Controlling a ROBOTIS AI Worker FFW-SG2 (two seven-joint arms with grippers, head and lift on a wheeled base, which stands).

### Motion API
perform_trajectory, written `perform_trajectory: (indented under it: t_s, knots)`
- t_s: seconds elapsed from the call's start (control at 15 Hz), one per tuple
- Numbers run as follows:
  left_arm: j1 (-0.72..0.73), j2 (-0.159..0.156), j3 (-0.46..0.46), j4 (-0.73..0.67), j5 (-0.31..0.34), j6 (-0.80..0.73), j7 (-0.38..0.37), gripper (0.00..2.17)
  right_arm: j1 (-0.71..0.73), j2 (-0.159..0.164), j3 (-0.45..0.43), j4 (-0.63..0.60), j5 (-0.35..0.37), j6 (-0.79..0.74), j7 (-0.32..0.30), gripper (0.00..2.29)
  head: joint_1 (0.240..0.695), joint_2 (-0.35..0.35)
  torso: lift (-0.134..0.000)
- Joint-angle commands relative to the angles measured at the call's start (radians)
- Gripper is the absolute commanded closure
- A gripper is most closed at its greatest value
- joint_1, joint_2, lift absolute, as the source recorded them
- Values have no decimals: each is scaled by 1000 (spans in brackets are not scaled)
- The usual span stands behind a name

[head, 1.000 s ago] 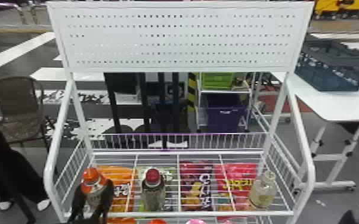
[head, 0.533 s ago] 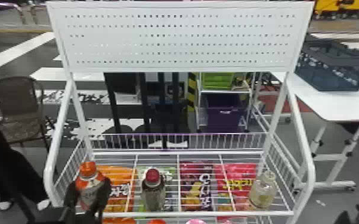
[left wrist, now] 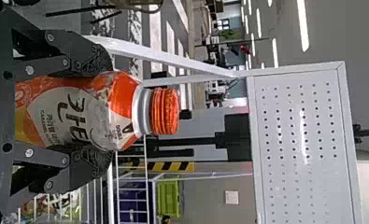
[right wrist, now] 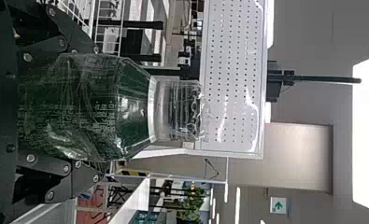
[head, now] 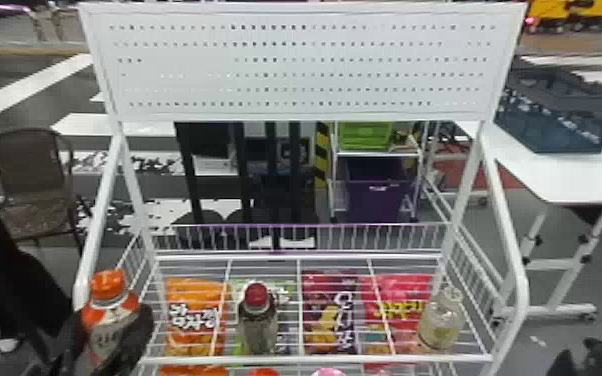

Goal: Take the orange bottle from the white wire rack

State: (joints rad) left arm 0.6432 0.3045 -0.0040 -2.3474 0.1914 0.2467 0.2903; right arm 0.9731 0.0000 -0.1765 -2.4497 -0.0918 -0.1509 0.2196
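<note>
Right, left gripper (left wrist: 100, 111) clamped round orange bottle (left wrist: 70, 109), at left of rack (head: 315, 359) | right gripper (right wrist: 91, 113) clamped on green bottle (right wrist: 133, 107) | orange one likely weighty, squeezable, smooth (slippery customer, probably) | best hold: body, below shoulder.

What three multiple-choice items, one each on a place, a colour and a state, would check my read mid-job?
1. Where is the orange bottle?
A) On the rack
B) In the right tool
C) In the left tool

2. What colour is the cap of the dark bottle between the orange bag and the purple bag in the head view?
A) Green
B) Red
C) Blue

3. How is the right tool?
A) Closed on a see-through bottle
B) Open and empty
C) Shut on nothing

1: C, its fingers flank the bottle.
2: B, the cap shows red from above.
3: A, the bottle sits between its fingers.
</note>
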Motion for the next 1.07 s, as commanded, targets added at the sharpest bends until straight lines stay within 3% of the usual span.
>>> perform_trajectory:
  t_s: [0.0,0.47,1.0]
  knots:
    - [69,-5,12,-44,-9,-5,-2,2145,1,1,0,0,-2,0,0,920,499,0,0]
    - [136,-25,6,-93,-12,-57,0,2145,4,1,2,-3,-5,0,1,920,499,0,0]
    - [136,-25,16,-92,-13,-57,3,2145,9,1,2,-8,-5,0,1,920,499,0,0]
